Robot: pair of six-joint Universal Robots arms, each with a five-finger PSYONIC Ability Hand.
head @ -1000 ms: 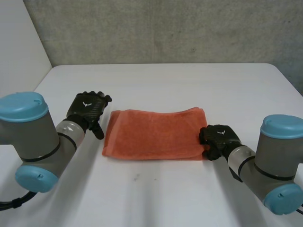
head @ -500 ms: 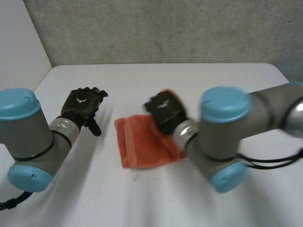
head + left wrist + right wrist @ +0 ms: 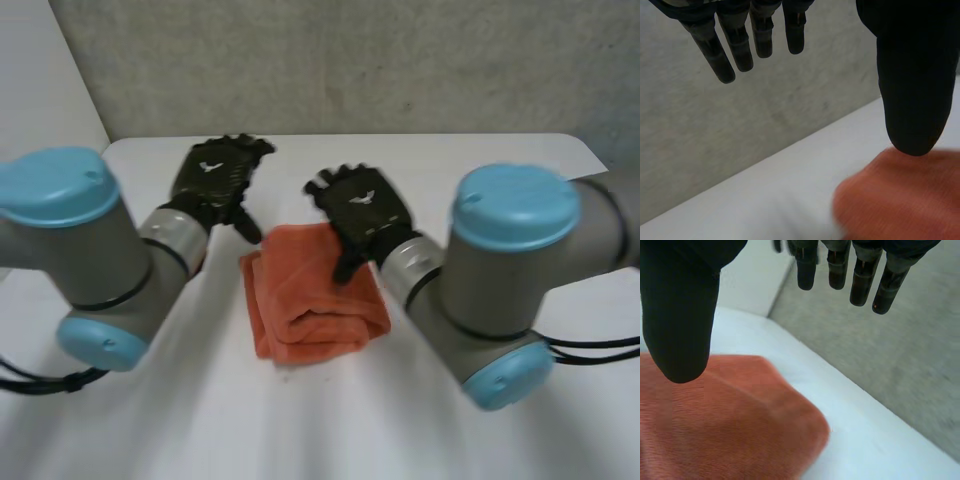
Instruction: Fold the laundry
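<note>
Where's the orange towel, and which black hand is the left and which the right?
Towel (image 3: 305,300): head view, middle of its folded top layer.
Left hand (image 3: 212,180): head view, back of the hand.
Right hand (image 3: 362,205): head view, back of the hand.

The left hand (image 3: 213,178) is up and left of the frame's centre, fingers straight, thumb apart. The right hand (image 3: 362,208) is near centre, fingers likewise straight. The left arm (image 3: 95,250) and right arm (image 3: 505,270) angle inward.
</note>
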